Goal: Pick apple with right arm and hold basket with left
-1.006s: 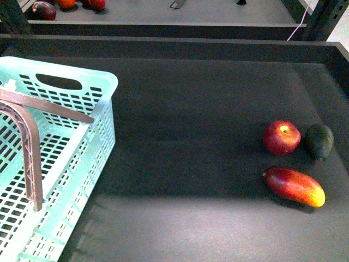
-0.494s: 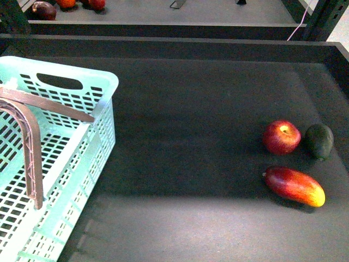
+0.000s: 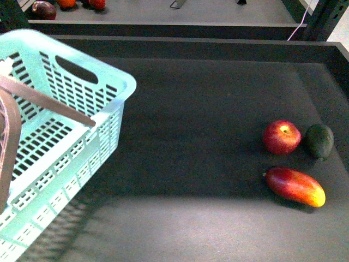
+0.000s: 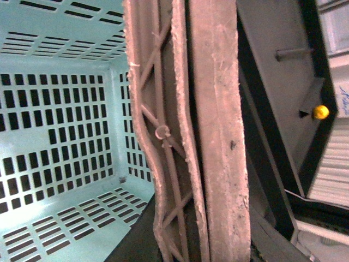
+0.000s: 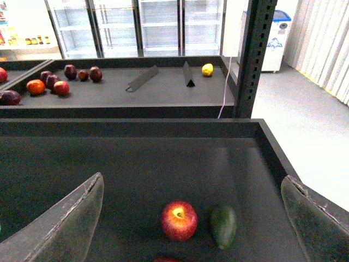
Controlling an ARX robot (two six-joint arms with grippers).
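Left gripper (image 4: 189,136) reaches over the basket (image 3: 124,89), well apart from the apple (image 3: 282,137), across the dark table (image 3: 191,136). In the front view one brownish basket handle lies across the basket's mouth with its tip at the rim on the apple's side. The other handle curves down. In the left wrist view the two handles stand close together between the gripper's dark fingers. The fingers hold the basket.

The right gripper (image 5: 192,181) hangs with its fingers spread wide, and the apple lies ahead between them, untouched. A dark green avocado (image 3: 319,141) sits just beside the apple, on the side away from the basket. A red-yellow mango (image 3: 295,186) lies near the apple, closer to the robot.
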